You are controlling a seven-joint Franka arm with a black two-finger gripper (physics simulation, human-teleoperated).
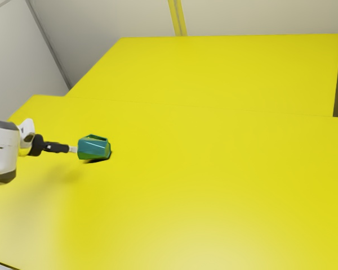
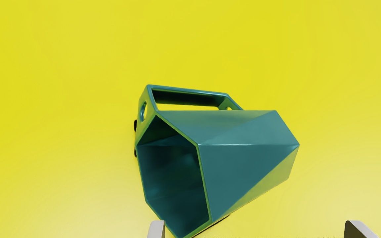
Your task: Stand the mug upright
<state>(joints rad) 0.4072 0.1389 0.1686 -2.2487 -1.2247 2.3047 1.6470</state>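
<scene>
Gripper spread wide, holding nothing, near a teal mug lying sideways; the gap presumably allows for its body.

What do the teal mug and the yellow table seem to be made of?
The mug looks like glazed ceramic, or perhaps glossy plastic: a bright highlight runs along a facet edge. The table could be painted or laminated board: smooth yellow with a soft, pale sheen.

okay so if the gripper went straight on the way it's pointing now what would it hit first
Most likely the tipped-over teal mug, just ahead of the open gripper. One fingertip appears right by its rim, though how much gap remains in depth is unclear.
</scene>
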